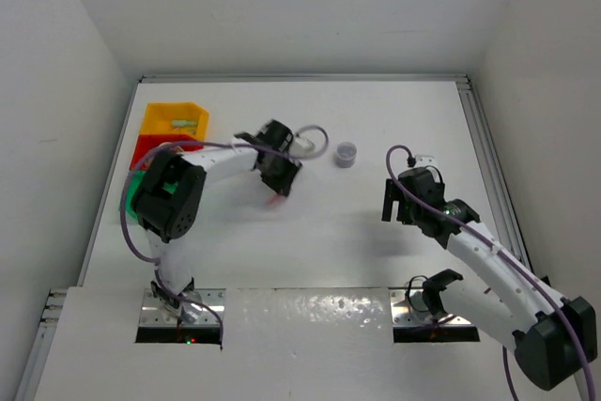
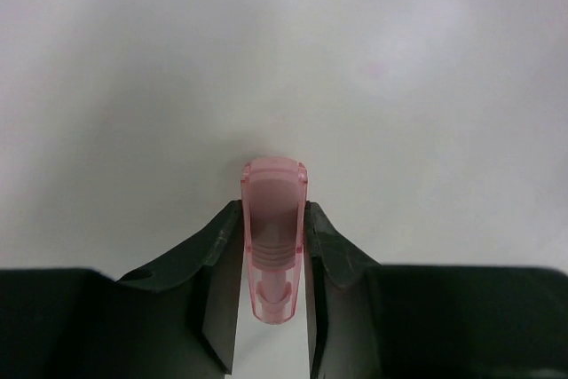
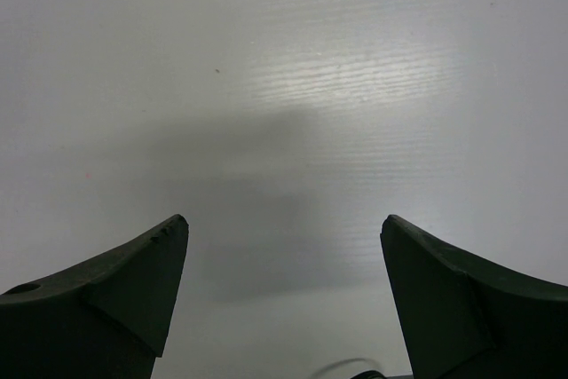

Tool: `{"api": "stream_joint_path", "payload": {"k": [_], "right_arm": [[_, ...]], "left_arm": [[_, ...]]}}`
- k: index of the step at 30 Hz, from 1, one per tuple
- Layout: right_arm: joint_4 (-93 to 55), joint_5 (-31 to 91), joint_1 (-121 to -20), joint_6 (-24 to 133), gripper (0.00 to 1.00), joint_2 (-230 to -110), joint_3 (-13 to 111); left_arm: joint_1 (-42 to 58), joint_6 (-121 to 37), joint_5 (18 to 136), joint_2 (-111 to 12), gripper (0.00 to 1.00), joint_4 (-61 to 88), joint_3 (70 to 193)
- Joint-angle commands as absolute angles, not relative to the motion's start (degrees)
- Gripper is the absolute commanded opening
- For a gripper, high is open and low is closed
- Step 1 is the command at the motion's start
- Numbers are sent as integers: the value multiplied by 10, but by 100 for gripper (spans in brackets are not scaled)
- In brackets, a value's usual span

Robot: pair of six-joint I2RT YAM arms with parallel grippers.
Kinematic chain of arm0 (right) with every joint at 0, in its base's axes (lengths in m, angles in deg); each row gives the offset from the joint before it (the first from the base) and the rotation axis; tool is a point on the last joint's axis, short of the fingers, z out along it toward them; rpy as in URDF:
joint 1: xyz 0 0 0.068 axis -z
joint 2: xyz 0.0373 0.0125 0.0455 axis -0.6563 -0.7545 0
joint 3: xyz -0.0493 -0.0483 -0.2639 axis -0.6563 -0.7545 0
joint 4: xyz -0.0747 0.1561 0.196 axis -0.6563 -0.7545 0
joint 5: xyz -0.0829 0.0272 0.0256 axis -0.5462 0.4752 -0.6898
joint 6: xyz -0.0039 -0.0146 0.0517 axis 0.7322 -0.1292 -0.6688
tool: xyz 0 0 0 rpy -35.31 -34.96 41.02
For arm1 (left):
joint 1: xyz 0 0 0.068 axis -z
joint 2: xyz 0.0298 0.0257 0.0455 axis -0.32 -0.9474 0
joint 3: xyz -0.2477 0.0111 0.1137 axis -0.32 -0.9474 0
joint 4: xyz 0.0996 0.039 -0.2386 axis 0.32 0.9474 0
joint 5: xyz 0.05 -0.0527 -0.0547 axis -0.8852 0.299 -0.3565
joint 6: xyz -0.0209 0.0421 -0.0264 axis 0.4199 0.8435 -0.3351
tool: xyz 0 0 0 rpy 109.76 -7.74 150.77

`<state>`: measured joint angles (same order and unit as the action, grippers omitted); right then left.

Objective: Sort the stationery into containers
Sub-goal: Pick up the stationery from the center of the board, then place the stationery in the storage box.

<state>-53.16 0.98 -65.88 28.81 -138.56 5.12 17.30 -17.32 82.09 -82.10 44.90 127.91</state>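
Note:
My left gripper (image 1: 279, 192) is shut on a pink capsule-shaped piece (image 2: 274, 237), held between both jaws just above the white table; the piece shows as a pink spot under the gripper in the top view (image 1: 275, 199). A small grey-purple cylinder (image 1: 346, 154) stands on the table to the right of it. The yellow-orange bin (image 1: 176, 120), the red bin (image 1: 150, 149) and the green bin (image 1: 130, 196) stand stacked along the left edge, the green one mostly hidden by my left arm. My right gripper (image 1: 392, 200) is open and empty over bare table (image 3: 284, 246).
A purple cable loop (image 1: 313, 141) hangs by the left wrist. A metal rail (image 1: 488, 161) runs along the table's right edge. White walls close in the back and sides.

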Motion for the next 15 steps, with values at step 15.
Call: {"api": "stream_joint_path", "payload": {"k": [15], "right_arm": [[-457,28,-649,316,87,-1609,251]], "left_arm": [[-361,-678,906,-905,0,357,1549]]}}
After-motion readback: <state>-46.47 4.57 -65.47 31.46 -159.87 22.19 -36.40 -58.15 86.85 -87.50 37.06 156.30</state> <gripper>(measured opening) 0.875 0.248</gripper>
